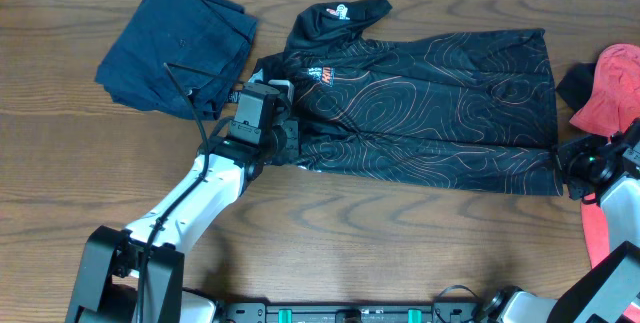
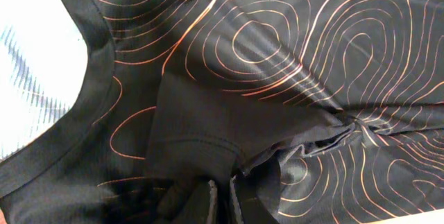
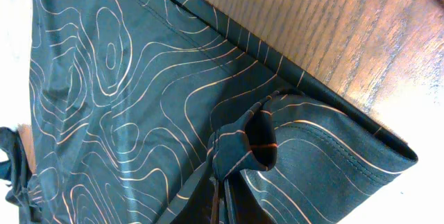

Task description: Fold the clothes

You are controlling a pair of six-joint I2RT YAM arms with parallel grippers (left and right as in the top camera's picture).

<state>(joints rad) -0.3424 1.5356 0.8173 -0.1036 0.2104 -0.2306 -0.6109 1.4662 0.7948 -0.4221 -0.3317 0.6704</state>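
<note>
The black jersey point(image 1: 430, 93) with orange-white contour lines lies spread across the middle of the table, its collar end to the left. My left gripper point(image 1: 283, 145) is shut on a pinch of the jersey near its left shoulder; the left wrist view shows the fabric point(image 2: 229, 113) bunched between the fingers point(image 2: 223, 196). My right gripper point(image 1: 573, 163) is shut on the jersey's lower right hem corner; the right wrist view shows a fold of fabric point(image 3: 139, 99) pinched between the fingers point(image 3: 223, 189).
A navy-blue folded garment point(image 1: 175, 48) lies at the back left, near the jersey's sleeve area. A coral-red garment point(image 1: 610, 88) lies at the right edge, with more red cloth point(image 1: 598, 238) lower right. Bare wooden table point(image 1: 400, 253) lies in front.
</note>
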